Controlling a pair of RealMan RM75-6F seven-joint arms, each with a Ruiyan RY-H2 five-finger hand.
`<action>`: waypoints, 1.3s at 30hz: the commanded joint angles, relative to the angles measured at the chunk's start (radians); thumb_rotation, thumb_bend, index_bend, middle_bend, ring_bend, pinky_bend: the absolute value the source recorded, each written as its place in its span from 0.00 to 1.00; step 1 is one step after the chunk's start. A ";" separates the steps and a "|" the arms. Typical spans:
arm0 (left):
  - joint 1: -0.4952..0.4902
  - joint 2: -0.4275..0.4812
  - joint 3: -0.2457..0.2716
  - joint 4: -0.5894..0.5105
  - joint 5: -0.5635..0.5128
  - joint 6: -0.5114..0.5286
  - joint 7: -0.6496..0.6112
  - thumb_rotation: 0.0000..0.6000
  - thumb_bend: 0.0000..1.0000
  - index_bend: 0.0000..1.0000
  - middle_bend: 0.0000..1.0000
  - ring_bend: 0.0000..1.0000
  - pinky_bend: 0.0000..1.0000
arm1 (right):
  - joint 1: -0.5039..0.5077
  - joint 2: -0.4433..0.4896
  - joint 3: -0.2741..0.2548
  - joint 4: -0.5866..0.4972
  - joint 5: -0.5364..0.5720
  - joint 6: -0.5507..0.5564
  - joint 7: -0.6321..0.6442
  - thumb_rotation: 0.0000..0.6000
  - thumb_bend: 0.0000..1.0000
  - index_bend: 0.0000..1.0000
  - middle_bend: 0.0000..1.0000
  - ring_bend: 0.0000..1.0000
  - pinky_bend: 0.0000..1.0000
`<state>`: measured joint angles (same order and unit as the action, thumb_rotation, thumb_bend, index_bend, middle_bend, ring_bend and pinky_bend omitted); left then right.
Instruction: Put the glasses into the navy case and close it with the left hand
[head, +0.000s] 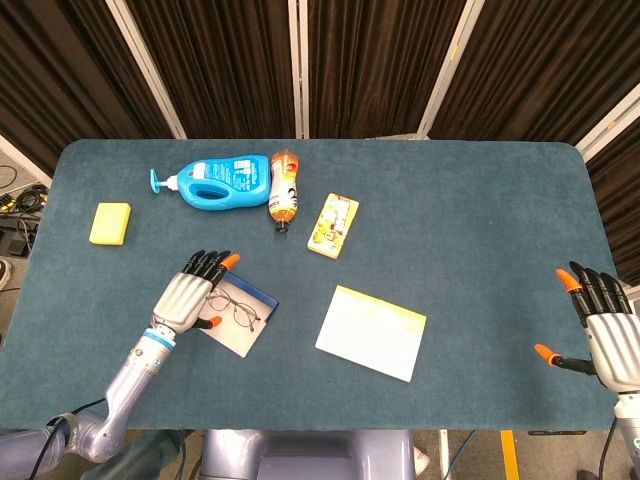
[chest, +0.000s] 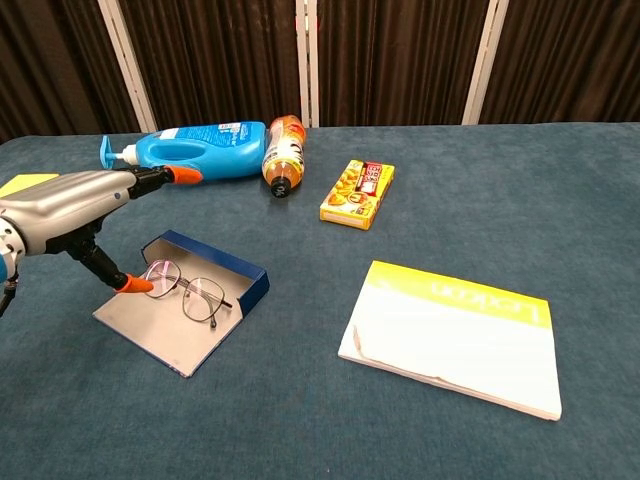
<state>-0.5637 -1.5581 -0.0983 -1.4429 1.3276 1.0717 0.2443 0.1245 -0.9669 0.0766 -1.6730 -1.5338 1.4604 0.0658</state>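
Observation:
The navy case (head: 241, 314) (chest: 215, 282) lies open on the table at front left, its grey inside facing up. The thin-framed glasses (head: 239, 309) (chest: 189, 289) lie inside it, free of any hold. My left hand (head: 190, 296) (chest: 80, 205) hovers just left of the case with its fingers spread and nothing in them; the thumb tip is beside the glasses' left lens. My right hand (head: 603, 327) is far off at the table's right front edge, fingers spread and empty; the chest view does not show it.
A blue detergent bottle (head: 213, 180) and an orange bottle (head: 284, 189) lie at the back left. A yellow snack box (head: 333, 225) is beside them, a yellow sponge (head: 110, 223) at far left, and a white-and-yellow booklet (head: 371, 332) right of the case.

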 joint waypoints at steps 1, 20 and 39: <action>-0.021 -0.004 -0.011 0.007 -0.021 -0.029 0.036 1.00 0.11 0.00 0.00 0.00 0.00 | -0.001 0.001 0.001 -0.001 0.001 0.002 0.001 1.00 0.00 0.00 0.00 0.00 0.00; -0.102 -0.093 -0.037 0.152 -0.122 -0.151 0.099 1.00 0.10 0.00 0.00 0.00 0.00 | 0.007 -0.008 0.009 0.019 0.032 -0.021 -0.001 1.00 0.00 0.00 0.00 0.00 0.00; -0.202 -0.187 -0.091 0.294 -0.159 -0.226 0.059 1.00 0.10 0.00 0.00 0.00 0.00 | 0.009 -0.013 0.018 0.024 0.049 -0.022 -0.018 1.00 0.00 0.00 0.00 0.00 0.00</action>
<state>-0.7632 -1.7434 -0.1876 -1.1510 1.1707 0.8478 0.3021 0.1338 -0.9803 0.0941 -1.6495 -1.4848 1.4387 0.0480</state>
